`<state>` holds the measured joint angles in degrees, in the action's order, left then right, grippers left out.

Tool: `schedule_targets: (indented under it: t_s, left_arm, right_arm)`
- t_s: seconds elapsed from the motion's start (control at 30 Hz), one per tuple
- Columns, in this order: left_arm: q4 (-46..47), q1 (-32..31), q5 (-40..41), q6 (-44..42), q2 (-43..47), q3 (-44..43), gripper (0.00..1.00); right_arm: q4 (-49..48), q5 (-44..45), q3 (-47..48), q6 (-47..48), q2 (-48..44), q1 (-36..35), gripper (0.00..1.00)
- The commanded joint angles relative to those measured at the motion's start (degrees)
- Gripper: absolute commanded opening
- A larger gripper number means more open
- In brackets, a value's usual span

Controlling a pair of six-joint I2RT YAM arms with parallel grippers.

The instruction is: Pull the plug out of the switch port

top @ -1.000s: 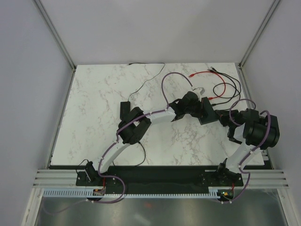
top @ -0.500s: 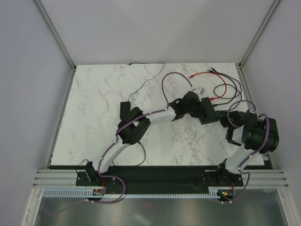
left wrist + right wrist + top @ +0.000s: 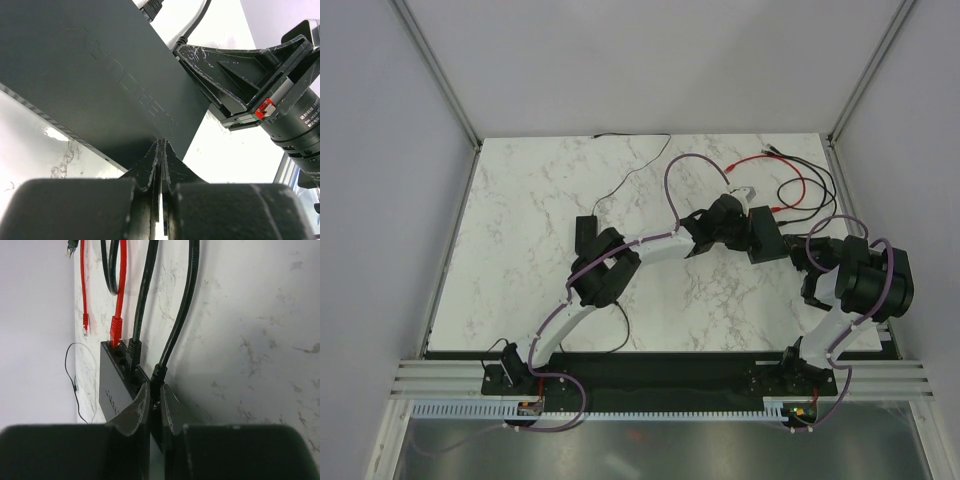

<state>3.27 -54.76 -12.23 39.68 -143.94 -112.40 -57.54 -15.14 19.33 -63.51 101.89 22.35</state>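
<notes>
Pinching the plug while the switch is being pinned

The switch (image 3: 763, 236) is lying flat on the table (image 3: 540, 200), right of centre, with its socket edge facing right. It is looking light and smooth, so it is likely to slide unless pressed down. The left gripper (image 3: 161, 147) is seeing to that: its jaws are together, tips touching the switch's top near one edge. Three cables are running off to the far right. The black cable (image 3: 186, 305) closest to the right gripper (image 3: 155, 396) is looking stiff yet bendy, a poor place to pull. Its plug (image 3: 158, 374) is sitting in its port and hiding it. The plug is appearing small, rigid and probably latched, so its moulded body is seeming the best hold. The right gripper's jaws are standing almost together, clamping that plug from both sides.
</notes>
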Motion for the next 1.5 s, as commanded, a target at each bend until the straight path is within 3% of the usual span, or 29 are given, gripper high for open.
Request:
schedule_targets:
  t_s: [0.0, 0.17, 0.4, 0.5, 0.7, 0.97, 1.17, 1.3, 1.47]
  left_arm:
    - [-5.64, -0.34, -0.51, -1.18, -1.26, 1.13, 0.03]
    - [-6.17, -0.26, -0.60, -5.49, 0.06, -2.29, 0.08]
    - [-4.94, -0.17, -3.59, -5.76, -3.53, -8.00, 0.13]
    - [-5.03, 0.09, -4.56, -4.88, -4.77, -9.24, 0.13]
    - [-5.20, 0.71, -5.26, -2.33, -6.00, -9.15, 0.13]
    - [-6.26, 0.97, -5.70, -0.66, -6.62, -8.98, 0.13]
    - [-4.94, 0.97, -7.63, 0.75, -8.02, -9.07, 0.13]
    - [-4.32, 1.76, -8.34, 4.42, -9.87, -9.33, 0.14]
    - [-8.36, 2.12, -3.69, 11.72, -4.51, -1.61, 0.10]
  right_arm:
    - [-2.93, 0.55, 1.06, 0.22, -0.01, 0.50, 0.00]
    - [5.86, -0.95, 2.99, 4.44, -2.83, 0.50, 0.23]
    - [3.76, -4.99, 2.47, 3.30, -0.82, 0.59, 0.36]
    - [3.40, -5.95, 2.73, 3.21, -0.03, 0.59, 0.37]
    - [2.96, -7.01, 3.08, 3.12, 1.65, 0.68, 0.35]
    - [1.99, -7.71, 2.20, 3.12, 3.75, 0.77, 0.23]
    - [2.44, -8.06, 4.74, 3.91, 5.16, 0.85, 0.01]
    - [-2.74, -9.03, 3.96, 1.73, 6.57, 0.77, 0.00]
    - [-13.52, -8.16, 3.70, -4.25, 10.86, 0.33, 0.00]
